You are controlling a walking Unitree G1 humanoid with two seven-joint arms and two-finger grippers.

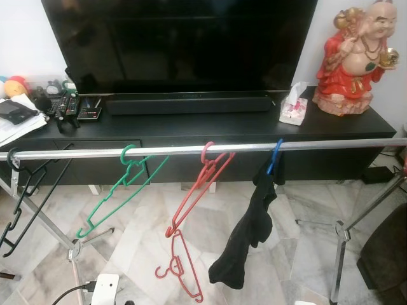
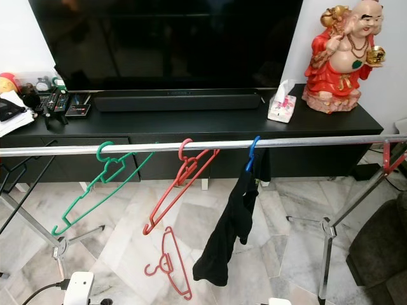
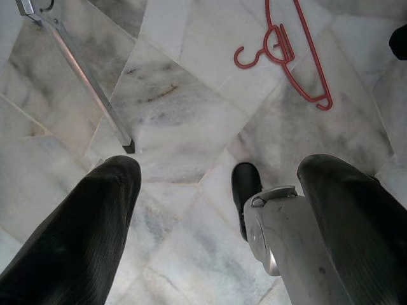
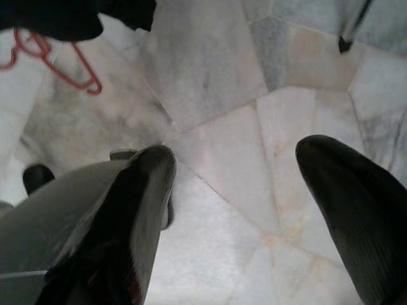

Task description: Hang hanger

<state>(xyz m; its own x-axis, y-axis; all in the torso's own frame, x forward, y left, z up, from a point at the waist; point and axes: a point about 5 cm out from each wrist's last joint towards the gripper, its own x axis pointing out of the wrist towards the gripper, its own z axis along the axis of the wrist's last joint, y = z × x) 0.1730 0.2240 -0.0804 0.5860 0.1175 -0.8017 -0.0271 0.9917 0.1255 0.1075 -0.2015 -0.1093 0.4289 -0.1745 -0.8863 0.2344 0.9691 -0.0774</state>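
Before us the clothes rail (image 1: 191,150) spans the room, carrying green, red and blue hangers. Below the rail, on the marble floor (image 3: 191,133), lies the red hanger (image 3: 289,54) we must hang. Our left gripper (image 3: 216,210) and right gripper (image 4: 235,190) hang spread, empty; we should bend low and pinch near its hook.

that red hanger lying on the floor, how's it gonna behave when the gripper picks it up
The red hanger on the floor looks like thin plastic, so probably light and fairly stiff, though its slim bars may flex. It lies flat on the smooth marble floor, so it will likely skid if nudged rather than pinched. Gripped off centre, it will probably swing and tilt, as the red hanger on the rail hangs askew.
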